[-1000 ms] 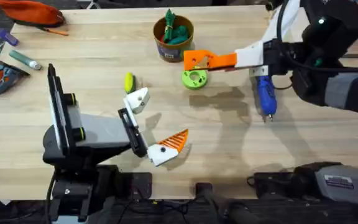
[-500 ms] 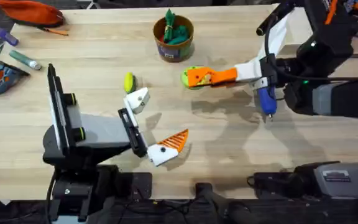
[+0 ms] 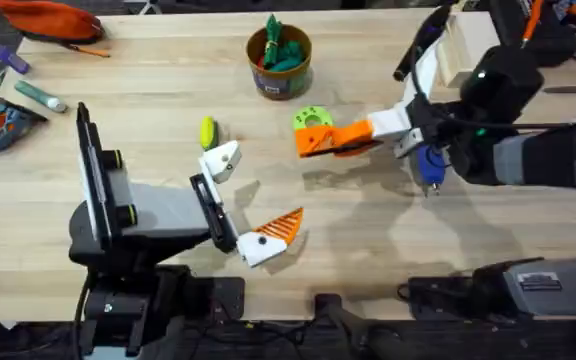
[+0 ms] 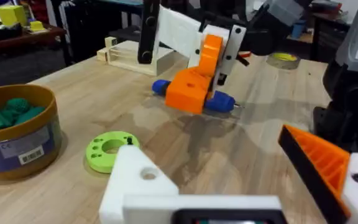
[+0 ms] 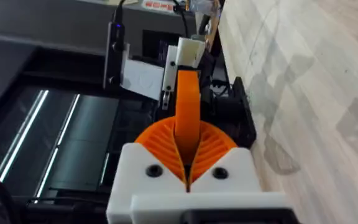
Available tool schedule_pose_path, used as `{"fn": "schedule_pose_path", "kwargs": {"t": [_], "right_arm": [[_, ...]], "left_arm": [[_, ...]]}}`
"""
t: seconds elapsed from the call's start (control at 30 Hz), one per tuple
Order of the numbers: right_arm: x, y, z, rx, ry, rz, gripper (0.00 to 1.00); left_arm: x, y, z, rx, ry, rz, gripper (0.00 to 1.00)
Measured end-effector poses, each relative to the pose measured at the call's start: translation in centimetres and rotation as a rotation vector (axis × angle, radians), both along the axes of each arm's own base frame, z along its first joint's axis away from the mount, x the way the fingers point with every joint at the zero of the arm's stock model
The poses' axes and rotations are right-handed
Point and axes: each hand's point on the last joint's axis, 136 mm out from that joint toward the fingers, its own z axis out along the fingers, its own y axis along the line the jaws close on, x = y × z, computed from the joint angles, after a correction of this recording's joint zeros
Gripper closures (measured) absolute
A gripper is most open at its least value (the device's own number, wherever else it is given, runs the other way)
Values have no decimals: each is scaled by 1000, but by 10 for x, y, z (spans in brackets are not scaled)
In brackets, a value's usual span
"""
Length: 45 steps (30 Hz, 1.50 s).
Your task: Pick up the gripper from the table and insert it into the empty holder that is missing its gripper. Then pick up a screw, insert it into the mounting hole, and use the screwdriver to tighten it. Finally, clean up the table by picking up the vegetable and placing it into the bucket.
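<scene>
From my seat, nearest the bases, my left gripper rests low on the pale wooden table with its jaws spread wide and nothing between them: one white mount carries its orange ribbed pad, while the other, the bare white angular holder, shows its small dark mounting hole facing up, which I judge is why the arm is parked there, presenting the empty seat. Just beside the holder lies the small yellow-green toy vegetable, untouched. Farther out, my right gripper hangs above the table with its jaws pinched on the loose orange ribbed wedge-shaped gripper, held edgewise between the pads so it can slide into the holder. Compared with a second ago, it has swung away from the flat green disc, now uncovered, and dropped toward the left arm. Under the right arm lies the thick blue screwdriver; beyond stands the round brown bucket, holding dark green leafy toys
</scene>
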Motion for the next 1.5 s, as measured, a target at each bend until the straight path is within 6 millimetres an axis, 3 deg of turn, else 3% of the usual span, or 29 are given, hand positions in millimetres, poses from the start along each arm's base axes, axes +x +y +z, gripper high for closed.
{"fn": "schedule_pose_path", "kwargs": {"t": [0.23, 0.47, 0.77, 1.0, 1.27, 1.5], "right_arm": [[9, 25, -12, -13, 65, 82, 993], [11, 40, -4, -6, 29, 131, 993], [-7, 60, -3, -5, 19, 212, 993], [-5, 64, -15, -8, 27, 221, 993], [0, 76, -2, 2, -7, 250, 993], [-3, 79, -5, -11, 35, 264, 993]], "left_arm": [[0, 0, 0, 0, 0, 0, 14], [0, 0, 0, 0, 0, 0, 13], [0, 0, 0, 0, 0, 0, 14], [0, 0, 0, 0, 0, 0, 14], [0, 0, 0, 0, 0, 0, 15], [0, 0, 0, 0, 0, 0, 15]]}}
